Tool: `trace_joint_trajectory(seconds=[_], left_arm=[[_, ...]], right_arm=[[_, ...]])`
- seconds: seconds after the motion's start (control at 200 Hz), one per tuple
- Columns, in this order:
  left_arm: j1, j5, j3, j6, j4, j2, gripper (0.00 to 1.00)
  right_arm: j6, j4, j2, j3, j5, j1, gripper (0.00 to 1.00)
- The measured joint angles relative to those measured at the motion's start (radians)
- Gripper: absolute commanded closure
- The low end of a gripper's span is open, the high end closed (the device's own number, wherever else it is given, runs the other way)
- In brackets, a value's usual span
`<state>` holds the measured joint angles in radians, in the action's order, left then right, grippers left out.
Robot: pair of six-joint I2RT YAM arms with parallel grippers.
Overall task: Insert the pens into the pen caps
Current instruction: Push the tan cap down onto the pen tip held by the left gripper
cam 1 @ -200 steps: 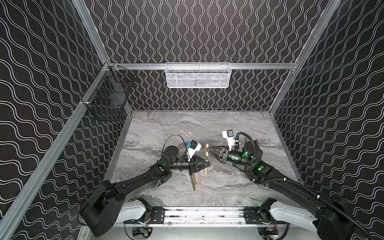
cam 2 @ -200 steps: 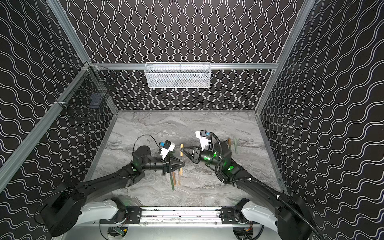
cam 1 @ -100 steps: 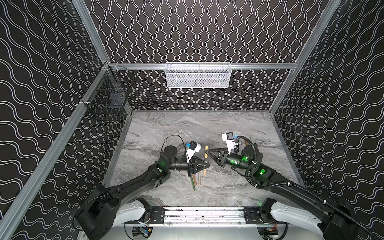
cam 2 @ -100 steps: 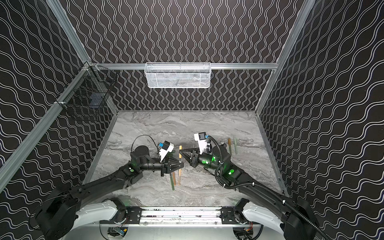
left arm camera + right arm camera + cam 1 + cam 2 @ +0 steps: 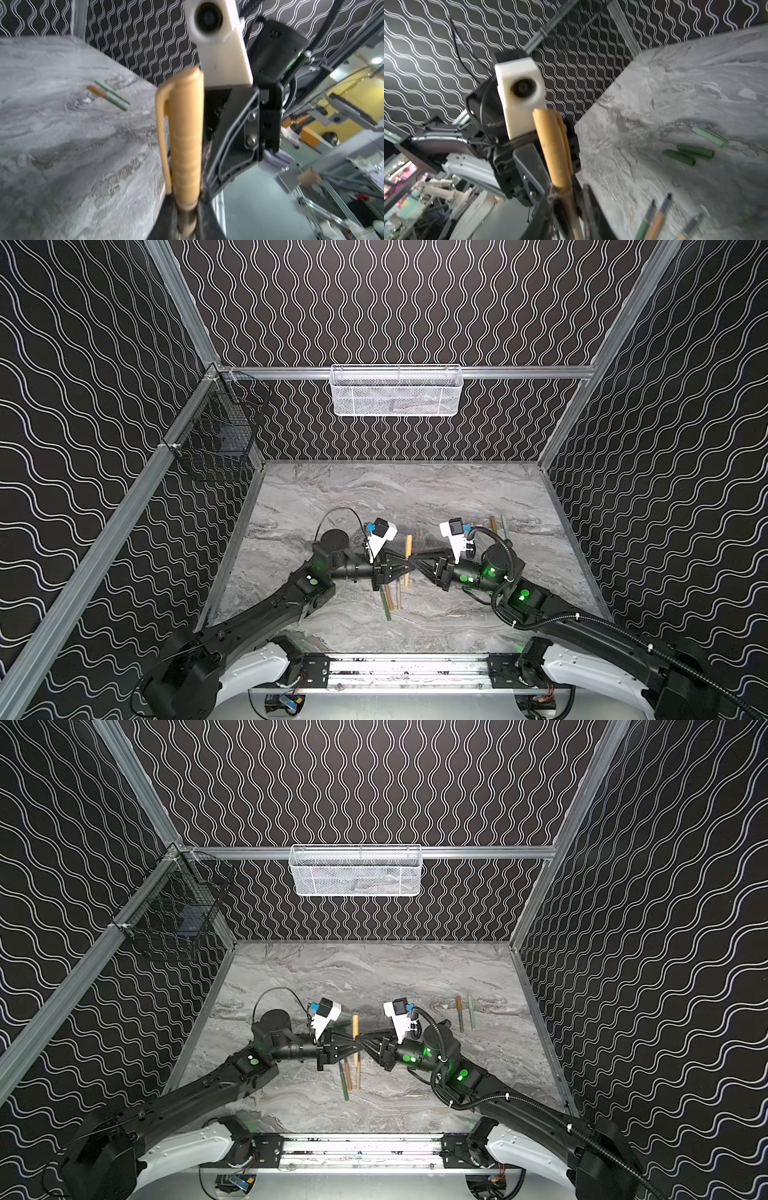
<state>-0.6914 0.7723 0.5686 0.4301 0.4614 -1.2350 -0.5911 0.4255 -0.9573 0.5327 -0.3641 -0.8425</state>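
Note:
A tan pen (image 5: 408,547) wearing a tan pen cap (image 5: 182,135) stands up between the two grippers at the table's middle. My left gripper (image 5: 187,209) is shut on the barrel just under the cap, seen also in a top view (image 5: 357,1048). My right gripper (image 5: 571,207) meets it from the right (image 5: 417,563), jaws slightly open around the same pen with a thin gap beside it. Three bare pens (image 5: 390,601) (image 5: 658,220) lie just in front of the grippers. One pale green cap (image 5: 709,137) and two dark green caps (image 5: 685,154) lie loose.
Two capped pens (image 5: 465,1013) (image 5: 110,96) lie side by side at the back right of the marble table (image 5: 374,497). A white mesh basket (image 5: 397,391) hangs on the back wall. A black wire basket (image 5: 216,439) hangs on the left wall.
My right gripper has moved toward the front until it meets the left gripper at the tan pen, and its jaws have parted a little. The left gripper has kept its hold.

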Motion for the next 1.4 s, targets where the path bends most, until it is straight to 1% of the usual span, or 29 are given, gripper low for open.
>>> trace_joint_trajectory(seconds=[0.18,0.26,0.511,0.721,0.826,1.051,1.156,1.241,1.396], left_arm=[[-0.002,-0.003,0.000,-0.014,0.047,-0.002,1.00],[-0.002,-0.007,0.001,-0.015,0.071,-0.002,1.00],[-0.003,0.002,0.000,-0.015,0.091,-0.014,1.00],[-0.005,0.023,0.000,-0.015,0.108,-0.020,1.00],[-0.007,0.024,0.000,-0.015,0.111,-0.020,1.00],[-0.008,0.024,0.000,-0.016,0.111,-0.030,1.00],[-0.008,0.023,0.000,-0.016,0.104,-0.037,1.00],[-0.008,0.022,0.000,-0.013,0.100,-0.039,1.00],[-0.009,0.023,0.000,-0.011,0.077,-0.039,1.00]], right_arm=[[0.009,-0.084,0.014,0.047,0.010,-0.002,0.46],[0.031,-0.129,0.013,0.080,0.010,-0.003,0.41],[0.110,-0.195,-0.025,0.208,0.012,-0.002,0.35],[0.189,-0.262,-0.079,0.309,0.037,0.005,0.35],[0.219,-0.294,-0.101,0.340,0.041,0.015,0.41],[0.262,-0.335,-0.114,0.358,0.036,0.027,0.68],[0.267,-0.344,-0.116,0.358,0.013,0.027,0.81],[0.273,-0.344,-0.117,0.357,0.010,0.027,0.86],[0.261,-0.342,-0.117,0.343,0.007,0.028,0.90]])
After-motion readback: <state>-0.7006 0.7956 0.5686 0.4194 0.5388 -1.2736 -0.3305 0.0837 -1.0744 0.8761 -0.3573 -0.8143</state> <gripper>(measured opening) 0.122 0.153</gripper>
